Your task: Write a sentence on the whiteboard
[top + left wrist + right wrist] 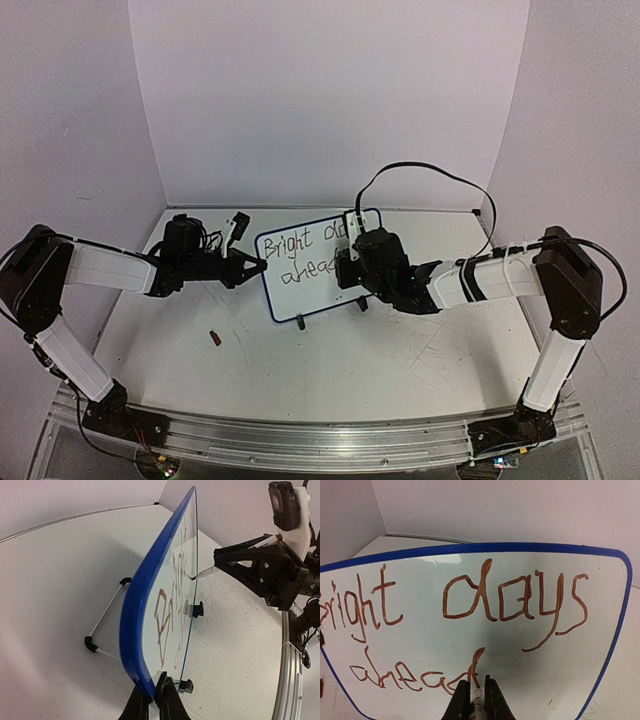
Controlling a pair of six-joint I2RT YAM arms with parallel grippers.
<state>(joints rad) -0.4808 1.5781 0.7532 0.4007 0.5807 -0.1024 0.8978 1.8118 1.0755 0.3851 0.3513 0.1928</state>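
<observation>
Rail [320, 438]: a metal strip runs along the near edge of the table, with both arm bases fixed to it, one at each end.
Table [400, 350]: white and heavily scratched, most of all on the right side.
Reddish piece [214, 338]: small, it lies alone on the table in front of the board's left end. It is too small to tell what it is.
Left gripper [154, 691]: its jaws are pinched tight on the board's blue rim, about halfway up the left edge.
Board [300, 290]: it stands mid-table between the two grippers, with its written face toward the arms and its top tilted back a little.
Feet [198, 609]: small and black, they sit under the board's bottom edge on the table.
Stand [106, 617]: a thin wire prop with black ends reaches back from the board onto the table.
Right gripper [477, 686]: its jaws are narrow and clamped on the marker, right in front of the board's face.
Marker [205, 572]: its pale tip touches the board at the last letter of the lower line.
Sentence [487, 595]: it reads "Bright days" on top and "ahead" beneath, in thin slanted strokes. The strokes look reddish-brown up close and dark from above, where the right gripper hides the ends of both lines.
Cable [420, 170]: black, it loops up over the right wrist.
Walls [330, 100]: pale and plain, they close in behind the table and on both sides.
</observation>
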